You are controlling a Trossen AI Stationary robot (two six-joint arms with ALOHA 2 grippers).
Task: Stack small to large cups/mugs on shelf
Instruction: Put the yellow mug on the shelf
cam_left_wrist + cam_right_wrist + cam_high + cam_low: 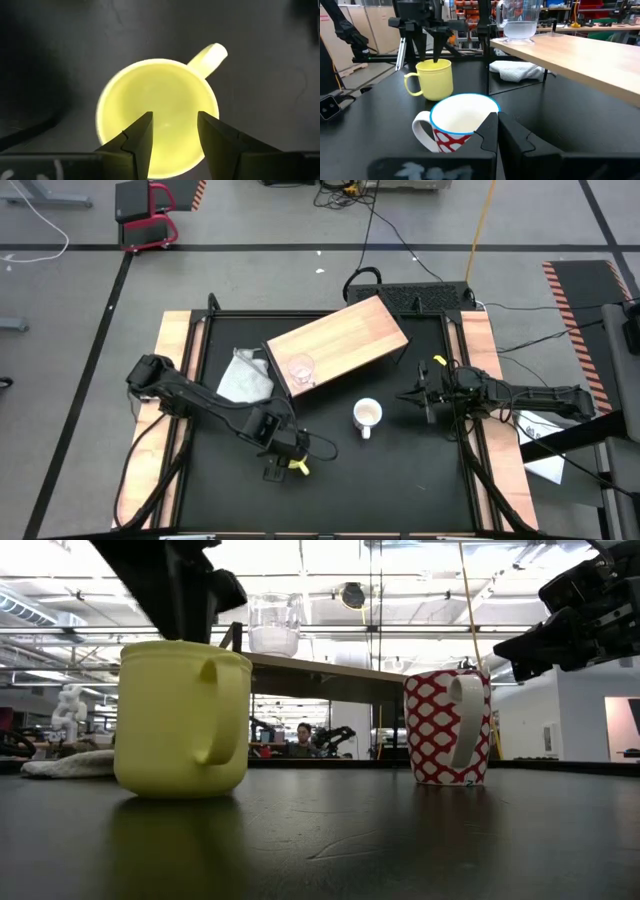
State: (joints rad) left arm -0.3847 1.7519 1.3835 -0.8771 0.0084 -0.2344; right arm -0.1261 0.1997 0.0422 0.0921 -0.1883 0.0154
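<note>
A black tabletop (pixel 400 480) fills the middle of the high view, with light wood strips (pixel 175 340) along its left and right edges. On it, toward the upper centre of the frame, an open shelf (pixel 350 335) with a wood-grain top and thin dark legs sits at an angle. 1 clear glass cup (pixel 300 368) stands on the shelf's lower-left end. A white-grey cloth (pixel 243 377) lies on the tabletop just left of the shelf. A white mug (pixel 367 416) with a red pattern stands on the tabletop below the shelf, centre frame. A yellow mug (pixel 182 718) stands on the tabletop at lower left centre, mostly hidden from above
</note>
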